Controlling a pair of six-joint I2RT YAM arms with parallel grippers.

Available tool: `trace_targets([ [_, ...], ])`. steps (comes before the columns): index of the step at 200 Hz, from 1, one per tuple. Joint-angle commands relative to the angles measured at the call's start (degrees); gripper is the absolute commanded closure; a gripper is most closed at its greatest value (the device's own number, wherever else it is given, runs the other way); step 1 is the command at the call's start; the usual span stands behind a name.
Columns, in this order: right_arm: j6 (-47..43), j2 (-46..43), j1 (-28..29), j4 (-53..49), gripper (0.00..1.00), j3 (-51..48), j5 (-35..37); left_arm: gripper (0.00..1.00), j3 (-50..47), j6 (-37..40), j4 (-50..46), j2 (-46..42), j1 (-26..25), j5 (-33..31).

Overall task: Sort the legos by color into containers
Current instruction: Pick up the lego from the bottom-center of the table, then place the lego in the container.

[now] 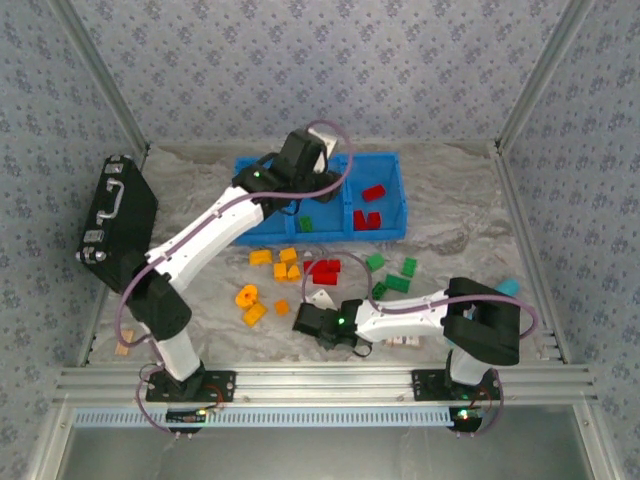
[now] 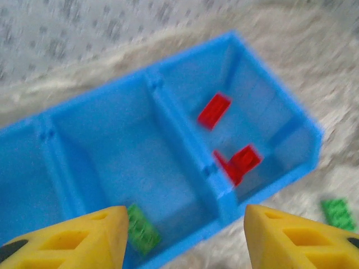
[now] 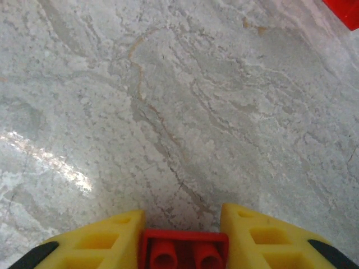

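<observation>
Top view: you are seeing most legos [image 1: 285, 268] lying loose near the blue bin [image 1: 403, 205]; left wrist: the left gripper [image 2: 185, 224] is hanging open and empty above its middle compartment [image 2: 112, 151]; right wrist: the right gripper [image 3: 182, 216] is clamping a red brick [image 3: 184, 249].

Off on the left side there's a black case [image 1: 118, 222] with metal latches and a handle, sitting at an angle by the wall. The table [image 1: 460, 215] is a grey marble-look top. The walls [image 1: 330, 60] have blue-grey flowery wallpaper. A teal stick [image 1: 508, 287] pokes out near the right edge, and a metal rail [image 1: 330, 382] runs along the front.
</observation>
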Motion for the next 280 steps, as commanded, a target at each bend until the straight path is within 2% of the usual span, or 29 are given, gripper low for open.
trace_targets([
  [1, -0.17, -1.29, -2.22, -5.10, 0.67, -0.41, 1.68, 0.43, -8.93, 0.57, -0.88, -5.91, 1.41, -4.83],
  [13, -0.46, -2.34, -3.03, -4.92, 0.72, -0.47, 1.27, 0.43, -13.79, -0.83, -0.26, -8.83, 2.56, -4.88],
  [49, -1.96, -5.07, -4.97, -7.39, 0.71, 1.18, 0.90, 0.43, -21.88, -3.32, -0.29, -14.88, 4.34, -4.13],
  [87, -4.51, -11.28, -8.45, -11.46, 0.71, 4.67, 0.76, 0.43, -31.20, -2.24, 0.18, -18.52, 4.40, -0.59],
  [114, -7.35, -16.89, -14.97, -11.81, 0.70, 6.22, -1.47, 0.43, -37.29, 0.42, 2.34, -21.24, 3.55, -0.03],
  [146, -14.50, -19.49, -27.27, -11.33, 0.70, 10.30, -4.91, 0.43, -38.94, -0.69, 3.57, -22.57, 1.79, 1.76],
  [174, -20.65, -16.79, -36.55, -9.97, 0.70, 15.31, -9.13, 0.43, -41.18, -4.38, 7.40, -22.43, -2.83, 6.05],
  [205, -24.64, -11.96, -42.92, -4.99, 0.70, 19.41, -10.99, 0.42, -45.10, -4.05, 12.10, -21.46, -10.57, 5.46],
  [237, -26.40, -5.27, -46.89, 0.75, 0.70, 23.03, -12.27, 0.38, -47.11, 5.63, 16.06, -19.03, -15.64, 0.46],
  [259, -27.21, 0.32, -48.11, 2.36, 0.70, 26.90, -12.32, 0.36, -46.65, 11.46, 17.85, -17.20, -15.86, -3.15],
  [280, -27.34, 4.85, -49.66, 2.95, 0.70, 30.64, -13.73, 0.36, -45.83, 16.12, 19.50, -15.21, -15.65, -3.19],
])
